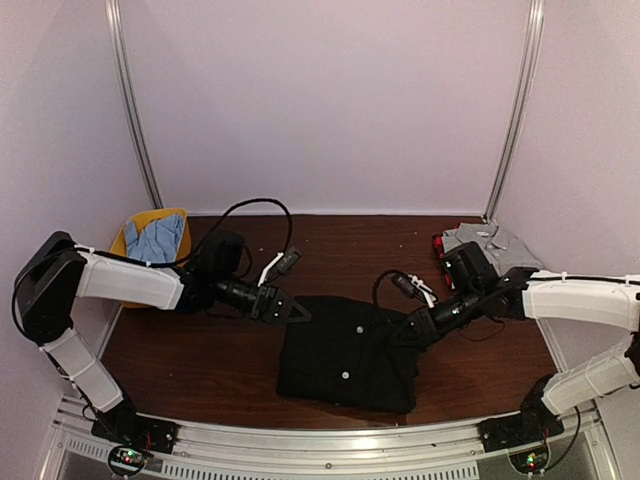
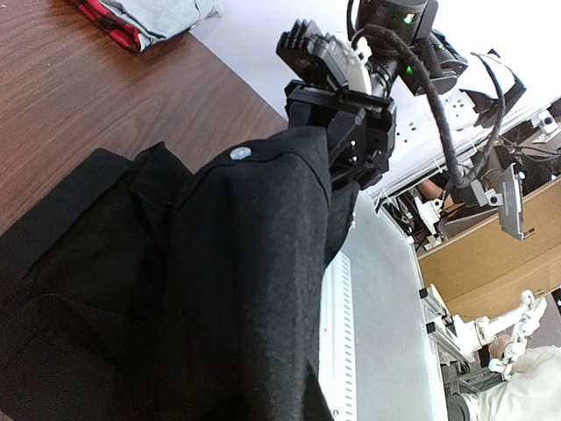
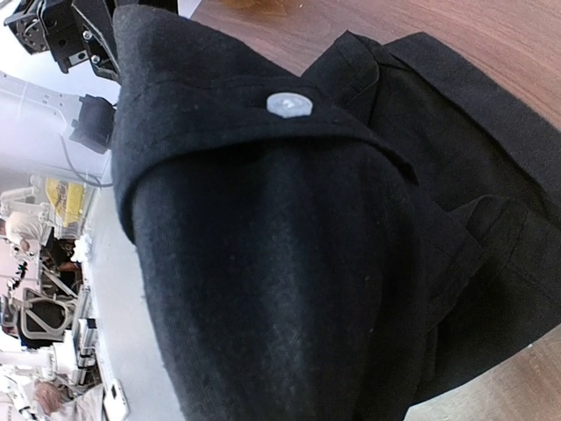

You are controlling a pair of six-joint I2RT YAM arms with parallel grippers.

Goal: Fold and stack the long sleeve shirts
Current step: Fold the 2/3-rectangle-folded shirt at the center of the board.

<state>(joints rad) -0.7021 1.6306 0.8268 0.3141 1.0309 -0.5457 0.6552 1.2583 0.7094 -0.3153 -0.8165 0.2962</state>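
The black shirt (image 1: 340, 360) lies partly folded on the brown table (image 1: 200, 350), white buttons showing. My left gripper (image 1: 300, 314) is at its upper left edge and my right gripper (image 1: 408, 328) at its upper right edge, the left apparently shut on a raised fold, the right slightly open and opening. In the left wrist view the black cloth (image 2: 237, 289) covers my own fingers and runs up to the right gripper (image 2: 337, 132). In the right wrist view the cloth (image 3: 289, 263) also hides the fingers. The grey shirt (image 1: 490, 238) lies folded at the back right, also in the left wrist view (image 2: 166, 13).
A yellow basket (image 1: 135, 222) holding a blue cloth (image 1: 158, 240) stands at the back left. A red item (image 1: 438, 246) lies under the grey shirt. Cables loop above both wrists. The metal rail (image 1: 330, 440) runs along the near edge.
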